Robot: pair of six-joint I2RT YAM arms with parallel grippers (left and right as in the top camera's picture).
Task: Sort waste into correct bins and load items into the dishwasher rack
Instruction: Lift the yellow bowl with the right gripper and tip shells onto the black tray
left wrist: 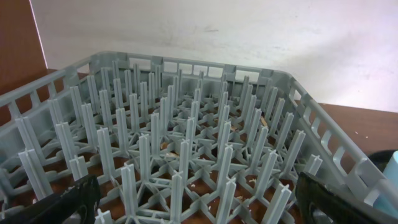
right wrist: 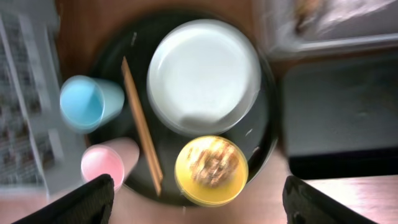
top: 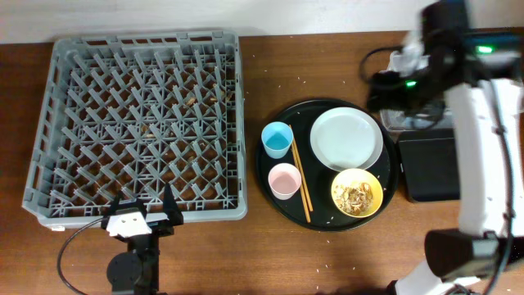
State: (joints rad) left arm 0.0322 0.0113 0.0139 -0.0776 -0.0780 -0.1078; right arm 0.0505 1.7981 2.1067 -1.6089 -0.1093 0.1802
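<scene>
The grey dishwasher rack stands at the left and holds no dishes; it fills the left wrist view. The pale grey plate, blue cup, pink cup, chopsticks and yellow bowl with rice and brown scraps sit on a round black tray. My left gripper is open at the rack's near edge. My right gripper is open and empty, high above the tray. The right wrist view shows the plate, the bowl and both cups.
The shallow black rectangular tray lies right of the round tray. The clear tub sits behind it, mostly hidden under my right arm in the overhead view, with something blurred brown and white inside. Crumbs dot the table.
</scene>
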